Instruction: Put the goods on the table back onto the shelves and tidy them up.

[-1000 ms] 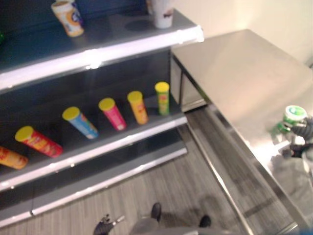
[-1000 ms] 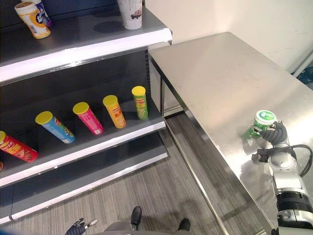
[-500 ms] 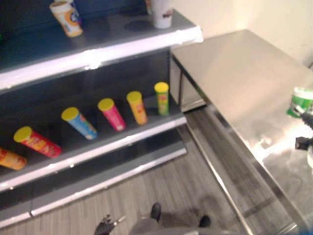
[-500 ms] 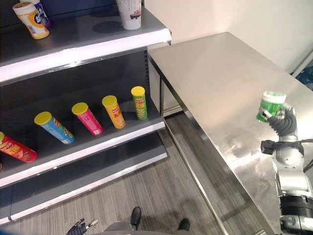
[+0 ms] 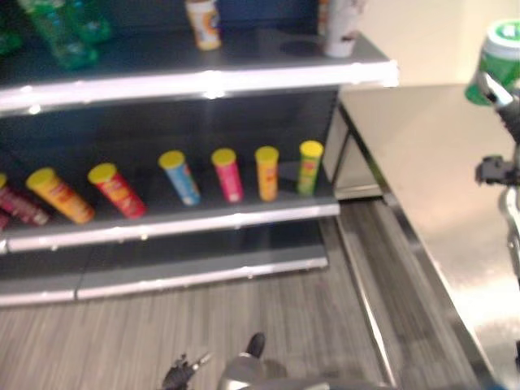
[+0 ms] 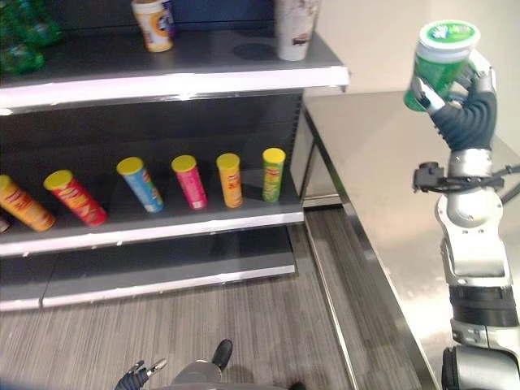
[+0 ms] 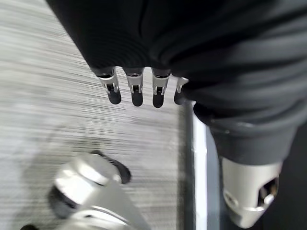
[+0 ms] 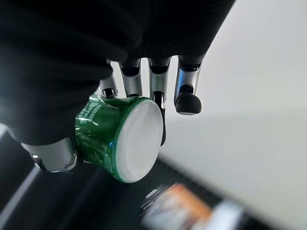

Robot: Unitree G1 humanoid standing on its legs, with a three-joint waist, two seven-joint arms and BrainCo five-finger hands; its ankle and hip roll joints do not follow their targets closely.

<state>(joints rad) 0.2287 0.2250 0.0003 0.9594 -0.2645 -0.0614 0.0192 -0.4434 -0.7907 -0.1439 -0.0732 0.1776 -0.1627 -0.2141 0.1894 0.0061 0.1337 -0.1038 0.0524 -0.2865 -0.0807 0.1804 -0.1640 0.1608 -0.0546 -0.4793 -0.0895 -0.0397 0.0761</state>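
At the bottom edge of the right eye view, left of centre, the left hand point(image 6: 134, 377) hangs low over the floor point(image 6: 162, 333); its own wrist view shows the fingers point(image 7: 136, 91) straight and slack, holding nothing.

Up the right side of the frame the right arm rises from the lower right corner, and the right hand point(image 6: 465, 106) sits in the upper right, fingers and thumb curled round a green tub point(image 6: 439, 57) with a white lid. The wrist view confirms it: the tub point(image 8: 112, 136) is wedged between thumb and fingers, white base facing out. It is held high, clear of the steel table point(image 6: 382, 187) that runs down the right of the frame below it.

Farther off, in the left and centre, stands the shelf unit. The middle shelf point(image 6: 162, 231) carries a row of leaning tubes point(image 6: 230, 179) with yellow caps. The top shelf point(image 6: 179, 77), at the upper edge, holds a white cup point(image 6: 294, 28), an orange-and-white can point(image 6: 153, 23) and green bottles point(image 6: 20, 41) at far left.

The step in hand looks like the carry: the tub is lifted off the table and not yet shelved. The next move probably calls for swinging the arm left toward the top shelf, finding bare shelf beside the cup, and setting the tub upright before the fingers let go.
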